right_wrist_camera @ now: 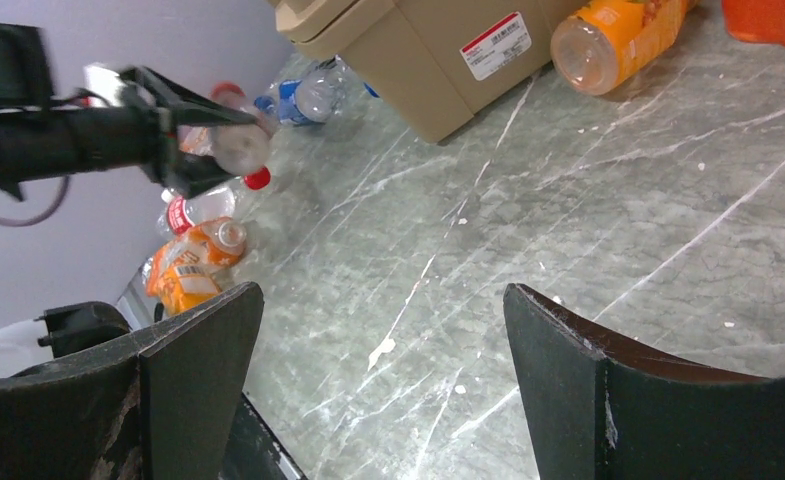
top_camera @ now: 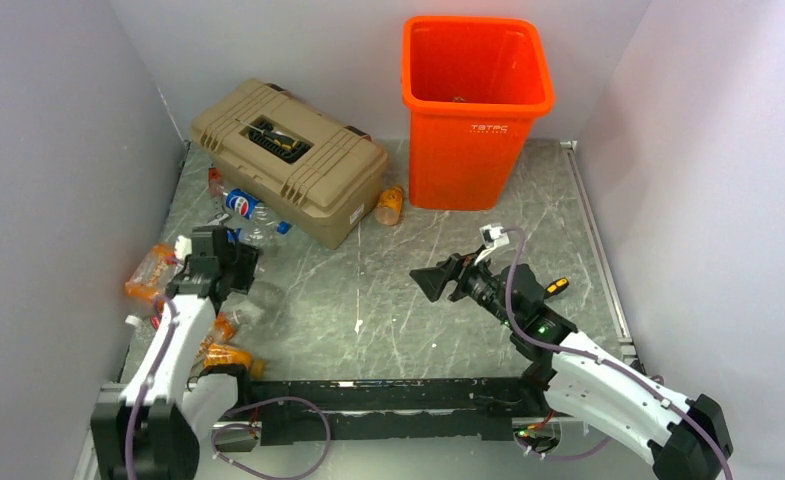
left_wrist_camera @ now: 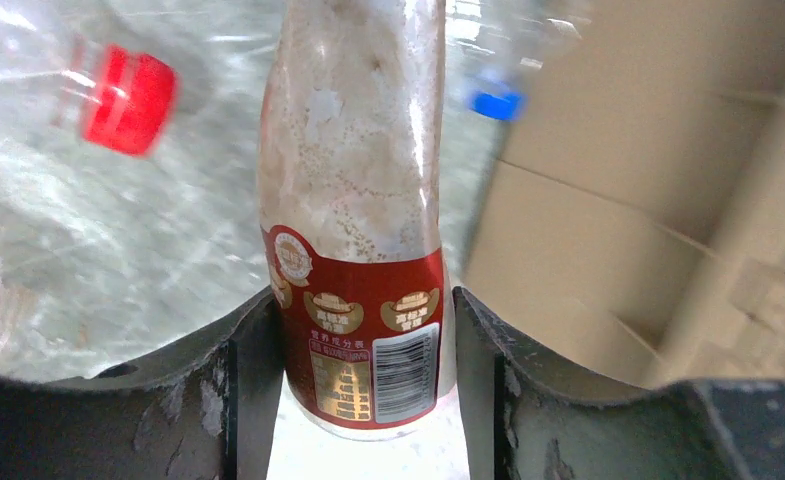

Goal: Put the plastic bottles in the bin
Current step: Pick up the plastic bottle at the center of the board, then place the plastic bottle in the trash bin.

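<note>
A clear plastic bottle with a red label stands between the fingers of my left gripper, which press on both of its sides. In the top view that gripper is at the left, over a cluster of bottles. The right wrist view shows the same bottle held off the floor. A Pepsi bottle lies beside the toolbox, orange bottles lie at the left wall, and another orange bottle rests between toolbox and bin. The orange bin stands at the back. My right gripper hangs open and empty mid-table.
A tan toolbox sits at the back left, close to the bottles. A red-capped bottle and a blue-capped one lie just beyond the held bottle. White walls close in the marbled surface on three sides.
</note>
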You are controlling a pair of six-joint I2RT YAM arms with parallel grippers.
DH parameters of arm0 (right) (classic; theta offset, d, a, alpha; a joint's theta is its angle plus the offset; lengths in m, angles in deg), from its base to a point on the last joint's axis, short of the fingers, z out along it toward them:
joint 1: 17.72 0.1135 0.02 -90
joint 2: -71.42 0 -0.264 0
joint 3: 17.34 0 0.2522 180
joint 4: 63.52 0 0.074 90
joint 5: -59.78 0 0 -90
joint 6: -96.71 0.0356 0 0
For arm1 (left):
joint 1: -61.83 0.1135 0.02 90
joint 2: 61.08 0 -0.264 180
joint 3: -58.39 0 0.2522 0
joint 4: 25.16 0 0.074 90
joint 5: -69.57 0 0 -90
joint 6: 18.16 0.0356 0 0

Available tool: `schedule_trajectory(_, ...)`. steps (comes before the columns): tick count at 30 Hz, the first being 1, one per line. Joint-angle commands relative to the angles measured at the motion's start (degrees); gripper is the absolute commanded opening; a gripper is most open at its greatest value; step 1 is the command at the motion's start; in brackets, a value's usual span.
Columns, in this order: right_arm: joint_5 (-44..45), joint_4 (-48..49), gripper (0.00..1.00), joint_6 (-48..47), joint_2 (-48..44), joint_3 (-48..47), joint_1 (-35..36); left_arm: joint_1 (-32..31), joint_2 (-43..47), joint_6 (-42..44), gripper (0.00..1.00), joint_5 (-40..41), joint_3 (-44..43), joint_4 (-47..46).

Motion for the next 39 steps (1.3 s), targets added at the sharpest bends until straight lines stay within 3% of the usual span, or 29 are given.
schedule_trajectory(1, -0.9, -2.61, 0.95, -1.98, -1.39, -5.84, 0.39, -0.43, 13.12, 12.38, 0.52, -2.99, -7.62, 5.32)
schedule_trajectory(5, -0.88, -5.1, 0.96, -3.84, -0.81, -8.3, 0.36, -1.39, 15.8, 27.46, 0.51, -11.37, -13.31, 1.3)
schedule_trajectory(10, -1.31, -9.76, 0.96, -6.36, 0.88, -12.5, 0.32, -2.92, 14.26, 37.87, 0.51, -39.23, -10.7, -20.28)
schedule_trajectory(15, -1.75, -14.47, 0.99, -8.37, 2.17, -17.57, 0.32, -10.64, 11.7, 49.31, 0.5, -48.75, -15.56, -23.85)
schedule_trajectory(21, -1.2, -18.16, 0.99, -5.23, 5.3, -22.99, 0.32, -21.9, 9.81, 70.63, 0.48, -51.09, -21.54, -16.17)
schedule_trajectory(25, -0.39, -14.79, 1.0, 0.44, 3.16, -22.01, 0.32, -24.95, 9.97, 79.7, 0.45, -45.93, -18.28, -19.67)
schedule_trajectory(31, -5.3, -15.6, 1.0, -4.14, -0.88, -22.95, 0.29, -25.93, 14.6, 77.35, 0.41, -44.68, -5.28, -36.6)
schedule_trajectory(35, -12.22, -10.96, 1.0, -7.52, -4.63, -21.1, 0.23, -26.11, 16.69, 75.94, 0.39, -42.28, -3.19, -39.33)
schedule_trajectory(39, -12.13, -16.57, 1.0, -8.73, 0.17, -27.81, 0.23, -26.19, 16.47, 75.07, 0.37, -41.62, -3.83, -38.78)
